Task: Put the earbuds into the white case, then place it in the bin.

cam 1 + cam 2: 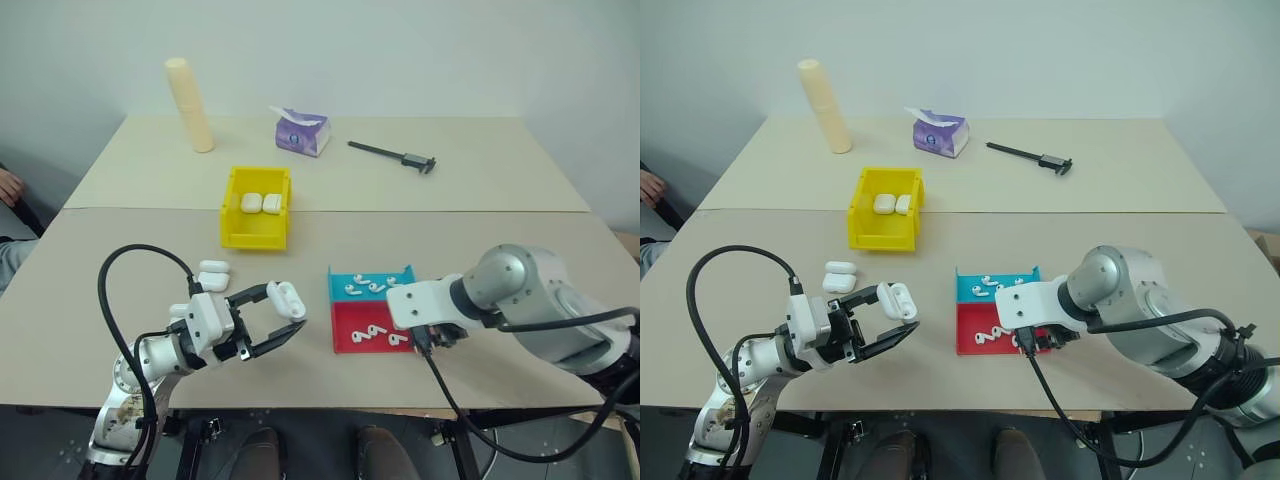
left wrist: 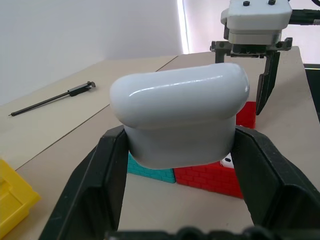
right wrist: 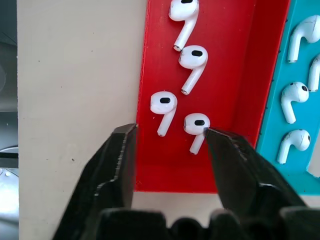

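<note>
1. My two head views look forward and down from above the near edge of the table point(image 1: 480, 180), taking in the whole top to the far wall; they share nearly the same scene, slightly offset sideways.
2. My left wrist view looks level across the table, close behind the white case point(image 2: 180, 120), toward the red tray point(image 2: 215, 177).
3. My right wrist view looks steeply down, very close over that red tray and the teal tray point(image 3: 272, 125), which the head views also show.

The glossy white case point(image 1: 286, 298) is gripped above the table; earbuds point(image 3: 179, 92) lie in trays; yellow bin point(image 1: 256, 237) beyond.
</note>
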You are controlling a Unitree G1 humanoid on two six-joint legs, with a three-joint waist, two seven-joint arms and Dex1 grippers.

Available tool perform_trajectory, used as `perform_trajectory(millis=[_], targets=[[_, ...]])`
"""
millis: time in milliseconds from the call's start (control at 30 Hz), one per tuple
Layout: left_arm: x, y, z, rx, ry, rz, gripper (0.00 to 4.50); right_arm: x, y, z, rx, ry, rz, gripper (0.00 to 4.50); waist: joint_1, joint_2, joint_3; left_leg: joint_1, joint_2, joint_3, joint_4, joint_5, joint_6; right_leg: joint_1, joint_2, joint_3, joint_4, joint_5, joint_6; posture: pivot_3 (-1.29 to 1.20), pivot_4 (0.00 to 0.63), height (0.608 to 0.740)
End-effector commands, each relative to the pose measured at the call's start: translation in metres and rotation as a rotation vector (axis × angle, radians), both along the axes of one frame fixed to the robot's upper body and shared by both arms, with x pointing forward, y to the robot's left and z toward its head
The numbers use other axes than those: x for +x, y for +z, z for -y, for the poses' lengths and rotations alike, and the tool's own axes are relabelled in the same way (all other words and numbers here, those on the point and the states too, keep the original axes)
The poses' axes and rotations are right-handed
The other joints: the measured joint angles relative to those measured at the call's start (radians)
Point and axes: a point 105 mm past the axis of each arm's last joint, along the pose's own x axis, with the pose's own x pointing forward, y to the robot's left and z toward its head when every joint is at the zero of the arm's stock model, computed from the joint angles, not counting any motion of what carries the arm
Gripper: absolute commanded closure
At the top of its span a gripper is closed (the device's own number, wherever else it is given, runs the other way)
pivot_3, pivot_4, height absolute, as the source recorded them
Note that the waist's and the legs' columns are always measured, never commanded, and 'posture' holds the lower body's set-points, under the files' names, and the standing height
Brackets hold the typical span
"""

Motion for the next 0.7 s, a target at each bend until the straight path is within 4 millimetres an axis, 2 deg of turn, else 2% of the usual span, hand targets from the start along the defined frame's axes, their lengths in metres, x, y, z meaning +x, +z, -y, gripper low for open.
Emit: perform_trajectory(millis=[33,200,267,700], targets=[[-0.002,0.007,0.002,0.003,-0.001,0.042,1.70,-0.002,0.005,-0.006,0.000,0.024,0.034,1.90,0.001,0.000,0.000,0.000,0.000,0.000,0.000,0.000,0.000,0.000,0.000,0.000,0.000,0.000,0.000,0.00,0.150,0.740],[-0.001,0.005,0.004,0.007,0.000,0.042,1.70,-0.003,0.002,-0.009,-0.004,0.040,0.030,1.90,0.001,0.000,0.000,0.000,0.000,0.000,0.000,0.000,0.000,0.000,0.000,0.000,0.000,0.000,0.000,0.00,0.150,0.740],[-0.002,0.004,0.005,0.009,-0.003,0.039,1.70,-0.003,0.000,-0.010,-0.007,0.044,0.033,2.48,0.000,0.000,0.000,0.000,0.000,0.000,0.000,0.000,0.000,0.000,0.000,0.000,0.000,0.000,0.000,0.00,0.150,0.740],[-0.003,0.002,0.004,0.019,0.011,0.029,1.70,0.006,-0.009,-0.015,-0.022,0.054,0.048,2.48,0.000,0.000,0.000,0.000,0.000,0.000,0.000,0.000,0.000,0.000,0.000,0.000,0.000,0.000,0.000,0.00,0.150,0.740]])
